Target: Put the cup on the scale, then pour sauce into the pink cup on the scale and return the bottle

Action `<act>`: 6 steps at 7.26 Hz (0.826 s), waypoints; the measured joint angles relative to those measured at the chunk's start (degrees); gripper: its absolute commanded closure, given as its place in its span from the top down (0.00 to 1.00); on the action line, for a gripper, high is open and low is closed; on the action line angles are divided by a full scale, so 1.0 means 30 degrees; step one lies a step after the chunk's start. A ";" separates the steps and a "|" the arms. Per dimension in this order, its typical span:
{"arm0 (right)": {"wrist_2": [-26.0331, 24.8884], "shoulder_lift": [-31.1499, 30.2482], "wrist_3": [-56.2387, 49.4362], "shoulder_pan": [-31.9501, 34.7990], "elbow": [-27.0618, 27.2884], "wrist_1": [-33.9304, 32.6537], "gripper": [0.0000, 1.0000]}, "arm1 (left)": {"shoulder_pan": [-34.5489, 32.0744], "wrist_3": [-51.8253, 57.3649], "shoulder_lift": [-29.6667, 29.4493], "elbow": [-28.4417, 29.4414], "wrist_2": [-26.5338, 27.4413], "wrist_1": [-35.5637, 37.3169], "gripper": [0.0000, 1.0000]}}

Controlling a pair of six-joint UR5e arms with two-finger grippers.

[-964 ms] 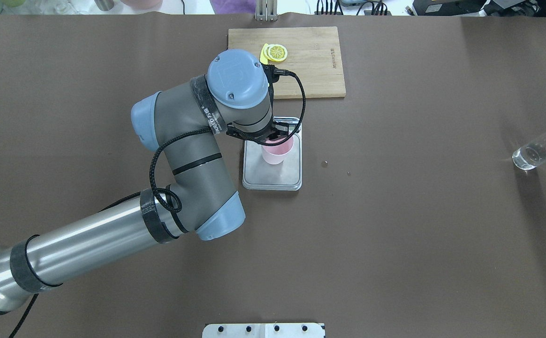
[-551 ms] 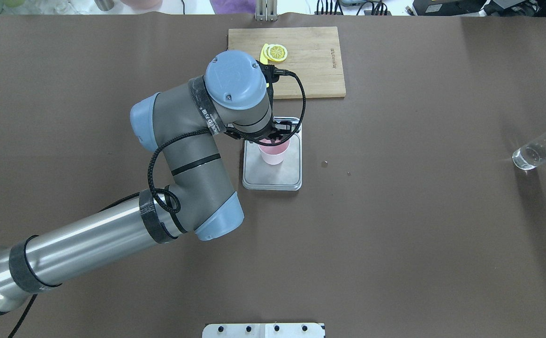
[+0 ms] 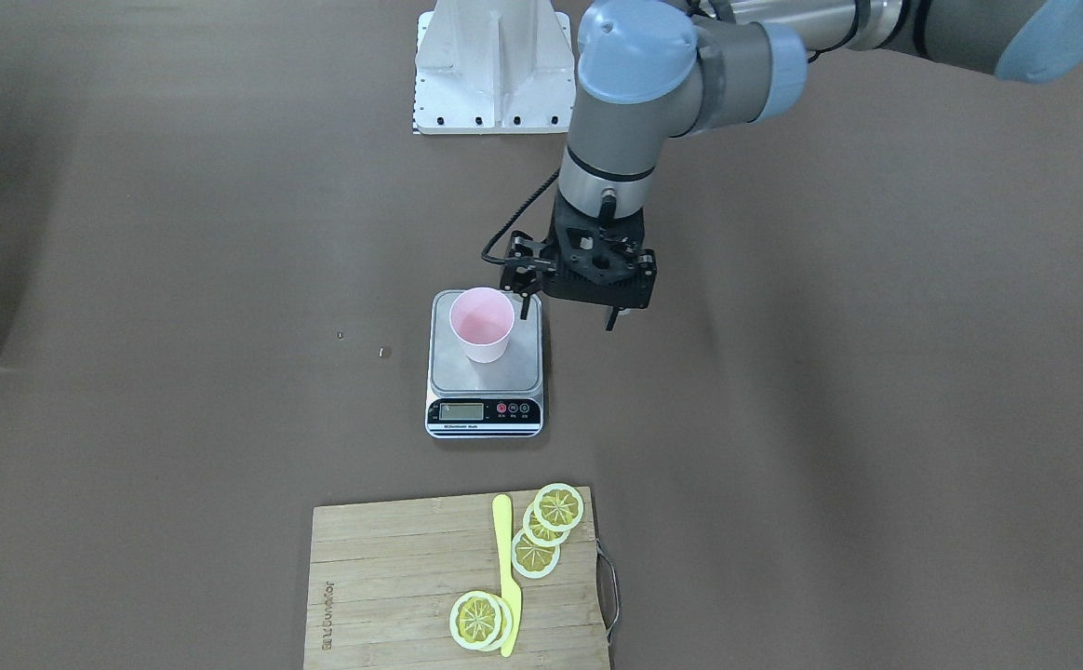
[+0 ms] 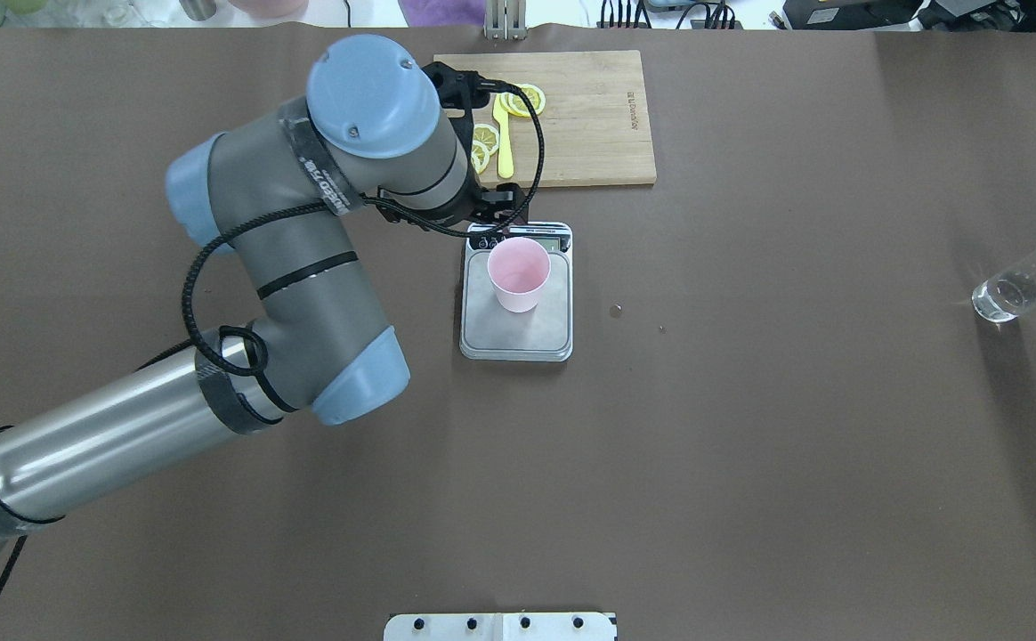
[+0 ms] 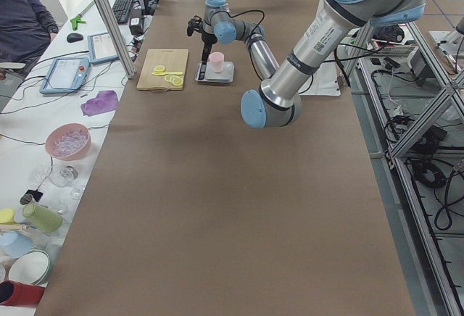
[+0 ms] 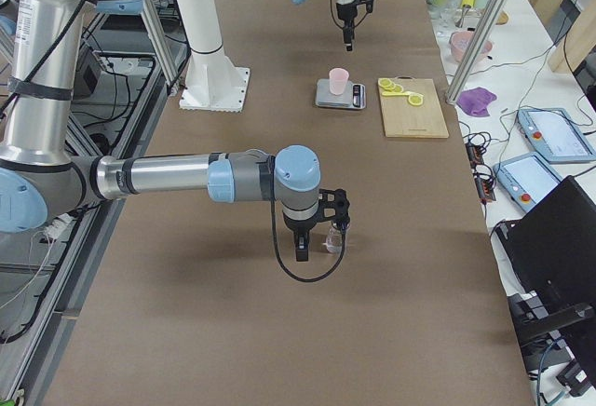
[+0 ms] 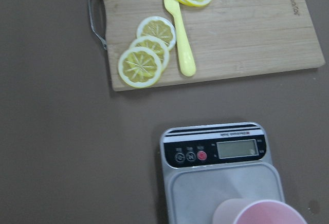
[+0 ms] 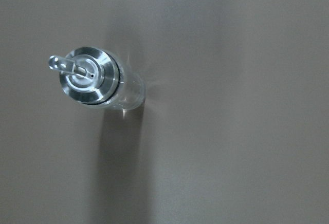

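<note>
Branding on the cutting board (image 7: 247, 39) and scale (image 7: 212, 143) is illegible.

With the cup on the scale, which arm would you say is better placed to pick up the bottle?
The right. The right gripper hangs by the bottle, and its wrist camera looks down on the spout. The left gripper is open beside the cup on the scale, far away.
</note>
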 measured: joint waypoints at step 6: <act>-0.0037 -0.0898 0.4757 -0.1429 -0.0011 0.4778 1.00 | -0.9419 1.5973 0.7980 -0.2181 -0.4723 0.1012 0.98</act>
